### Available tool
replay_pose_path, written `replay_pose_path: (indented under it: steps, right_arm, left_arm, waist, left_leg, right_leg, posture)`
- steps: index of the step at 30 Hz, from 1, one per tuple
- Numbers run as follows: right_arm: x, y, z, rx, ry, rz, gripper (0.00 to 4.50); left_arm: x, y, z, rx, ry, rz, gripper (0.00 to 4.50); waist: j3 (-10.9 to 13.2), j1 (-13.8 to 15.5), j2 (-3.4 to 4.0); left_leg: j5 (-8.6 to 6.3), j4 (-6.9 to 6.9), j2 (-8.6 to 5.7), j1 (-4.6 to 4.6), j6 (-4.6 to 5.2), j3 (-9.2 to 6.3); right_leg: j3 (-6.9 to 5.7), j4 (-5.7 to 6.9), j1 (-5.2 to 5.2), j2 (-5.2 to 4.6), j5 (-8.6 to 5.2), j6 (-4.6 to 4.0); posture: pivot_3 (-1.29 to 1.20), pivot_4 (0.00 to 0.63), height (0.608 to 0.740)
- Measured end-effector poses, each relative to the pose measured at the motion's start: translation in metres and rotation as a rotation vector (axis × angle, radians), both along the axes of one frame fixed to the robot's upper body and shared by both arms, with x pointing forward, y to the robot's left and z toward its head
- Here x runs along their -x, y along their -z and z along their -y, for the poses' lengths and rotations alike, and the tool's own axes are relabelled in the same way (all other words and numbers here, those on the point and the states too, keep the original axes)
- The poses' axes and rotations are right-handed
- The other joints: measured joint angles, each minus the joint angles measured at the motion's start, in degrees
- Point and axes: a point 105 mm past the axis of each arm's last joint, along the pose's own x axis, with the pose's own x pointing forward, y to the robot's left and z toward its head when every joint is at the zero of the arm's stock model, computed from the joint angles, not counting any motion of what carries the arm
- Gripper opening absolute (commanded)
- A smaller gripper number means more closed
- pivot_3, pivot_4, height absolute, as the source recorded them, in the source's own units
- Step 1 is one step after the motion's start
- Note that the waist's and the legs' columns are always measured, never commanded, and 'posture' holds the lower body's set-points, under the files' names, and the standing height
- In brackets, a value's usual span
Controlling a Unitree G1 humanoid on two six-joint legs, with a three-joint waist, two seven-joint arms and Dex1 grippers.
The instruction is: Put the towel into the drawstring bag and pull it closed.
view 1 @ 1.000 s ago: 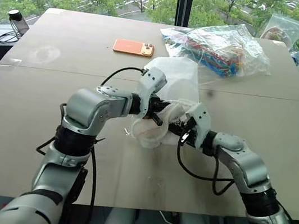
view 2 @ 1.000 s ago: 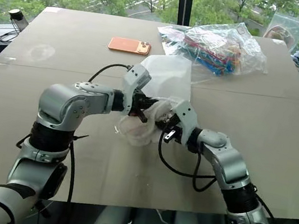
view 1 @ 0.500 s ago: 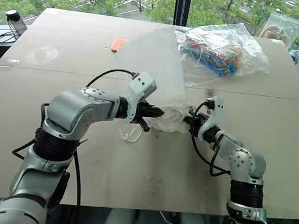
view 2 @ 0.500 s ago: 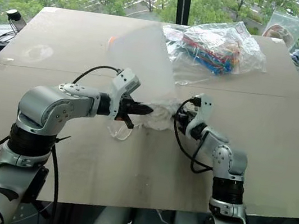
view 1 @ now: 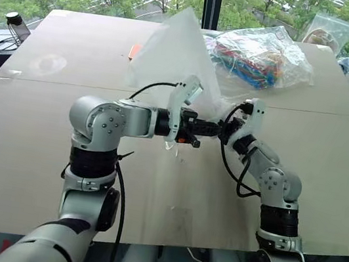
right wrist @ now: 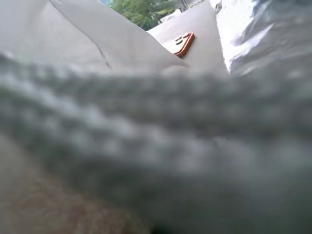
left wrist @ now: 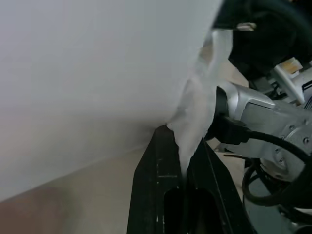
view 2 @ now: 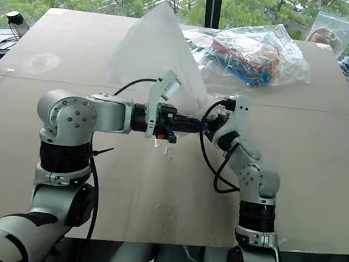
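We see the table [view 1: 35,169] with our 2 arms meeting over its middle; the left gripper [view 1: 203,127] points across toward the right one, its fingers [left wrist: 161,195] pressed together on a gathered edge of the bag [view 1: 174,48]; the bag rises up and away from that pinch as a pale sheet lifted off the table, its long axis slanting back toward the window; the right gripper [view 1: 229,128] sits just beside the left, fingers nearly shut, with its own dark cable close against its camera; we judge the bag's mouth lies between the 2 grippers; further right lies a plastic bag [view 1: 266,56].
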Motion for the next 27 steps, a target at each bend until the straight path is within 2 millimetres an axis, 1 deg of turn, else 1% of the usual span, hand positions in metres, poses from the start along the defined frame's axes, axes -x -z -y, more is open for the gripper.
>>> replay_pose_path:
  steps: [2, 4, 5, 7, 8, 11, 14, 17, 19, 21, 25, 27]
  right_arm:
    - [0.000, -0.001, -0.002, 0.019, 0.000, 0.032, 0.03]
    - [0.001, 0.000, -0.014, -0.192, -0.026, -0.091, 0.03]
    - [0.002, 0.001, -0.016, -0.244, -0.044, -0.131, 0.03]
    - [0.003, 0.005, -0.012, -0.323, -0.069, -0.214, 0.03]
    - [0.003, 0.009, -0.010, -0.356, -0.077, -0.260, 0.03]
    - [0.003, 0.009, -0.007, -0.370, -0.076, -0.279, 0.03]
    - [0.004, 0.005, -0.009, -0.307, -0.103, -0.242, 0.03]
    - [0.004, 0.009, -0.008, -0.191, -0.094, -0.197, 0.03]
    - [0.002, 0.012, -0.009, -0.067, -0.070, -0.135, 0.03]
    - [0.002, 0.013, -0.015, 0.025, -0.072, -0.074, 0.03]
    - [0.001, 0.010, -0.028, 0.098, -0.089, 0.006, 0.03]
    - [0.000, 0.006, -0.032, 0.148, -0.095, 0.066, 0.03]
  left_arm:
    - [0.000, 0.001, -0.002, 0.002, -0.008, -0.016, 0.00]
    - [-0.001, -0.003, -0.007, 0.003, -0.034, 0.002, 0.00]
    - [-0.001, -0.004, -0.009, -0.001, -0.043, 0.010, 0.00]
    - [-0.001, -0.006, -0.011, 0.009, -0.060, 0.029, 0.00]
    - [-0.004, -0.008, -0.016, 0.037, -0.090, 0.041, 0.00]
    - [-0.007, -0.015, -0.027, 0.096, -0.131, 0.057, 0.00]
    - [-0.009, -0.023, -0.036, 0.147, -0.147, 0.075, 0.00]
    - [-0.010, -0.024, -0.039, 0.151, -0.156, 0.081, 0.00]
    - [-0.010, -0.024, -0.036, 0.164, -0.156, 0.077, 0.00]
    - [-0.010, -0.025, -0.031, 0.180, -0.153, 0.079, 0.00]
    - [-0.010, -0.031, -0.017, 0.255, -0.133, 0.099, 0.00]
    - [-0.011, -0.032, -0.016, 0.267, -0.137, 0.100, 0.00]
  waist:
    - [0.00, -0.09, 0.00]
    - [0.00, -0.25, 0.00]
    - [0.01, -0.19, 0.02]
    - [0.01, 0.46, 0.02]
    - [0.02, 0.63, 0.02]
    - [0.02, 0.58, 0.02]
    - [0.02, 0.43, 0.02]
    - [0.02, 0.39, 0.02]
    - [0.02, 0.40, 0.02]
    - [0.02, 0.41, 0.02]
    - [0.02, 0.38, 0.02]
    - [0.02, 0.37, 0.02]
  left_leg:
    - [0.00, 0.00, 0.00, 0.00, 0.00, -0.01]
    - [0.00, -0.02, 0.04, 0.01, -0.01, -0.03]
    - [0.00, -0.03, 0.04, 0.00, -0.01, -0.07]
    - [0.00, -0.03, 0.02, -0.01, -0.01, -0.01]
    - [0.00, -0.03, -0.03, -0.02, -0.01, 0.00]
    - [0.00, -0.02, -0.03, -0.03, -0.01, 0.00]
    - [0.00, -0.05, -0.03, -0.02, 0.00, -0.02]
    - [0.00, -0.05, -0.03, -0.02, -0.01, 0.00]
    - [0.00, -0.04, -0.04, -0.03, -0.01, 0.01]
    - [0.00, -0.04, -0.03, -0.02, -0.01, 0.00]
    - [0.00, -0.04, -0.03, -0.03, -0.01, 0.00]
    - [0.00, -0.04, -0.03, -0.02, -0.01, 0.00]
  right_leg:
    - [0.00, 0.01, 0.00, 0.00, 0.00, 0.00]
    - [0.01, 0.04, 0.00, 0.02, 0.01, -0.03]
    - [-0.02, 0.02, 0.00, 0.02, 0.01, -0.03]
    - [-0.01, -0.01, 0.01, -0.04, 0.01, -0.03]
    - [-0.01, -0.01, 0.01, -0.09, 0.01, -0.03]
    - [-0.02, -0.02, 0.00, -0.09, 0.01, -0.02]
    - [-0.04, -0.02, 0.00, -0.06, 0.00, -0.02]
    - [-0.03, -0.03, 0.00, -0.07, 0.01, -0.01]
    - [-0.02, -0.04, 0.00, -0.07, 0.01, -0.01]
    - [-0.02, -0.04, 0.00, -0.07, 0.01, -0.01]
    - [-0.02, -0.04, 0.00, -0.07, 0.01, -0.01]
    - [-0.02, -0.03, 0.00, -0.06, 0.01, -0.01]
  posture:
    - [0.00, 0.150, 0.740]
    - [0.00, 0.150, 0.740]
    - [0.00, 0.150, 0.740]
    - [0.00, 0.150, 0.740]
    - [0.00, 0.150, 0.740]
    - [0.00, 0.150, 0.740]
    - [0.00, 0.150, 0.740]
    - [0.00, 0.150, 0.740]
    - [0.00, 0.150, 0.740]
    - [0.00, 0.150, 0.740]
    - [0.00, 0.150, 0.740]
    - [0.00, 0.150, 0.740]
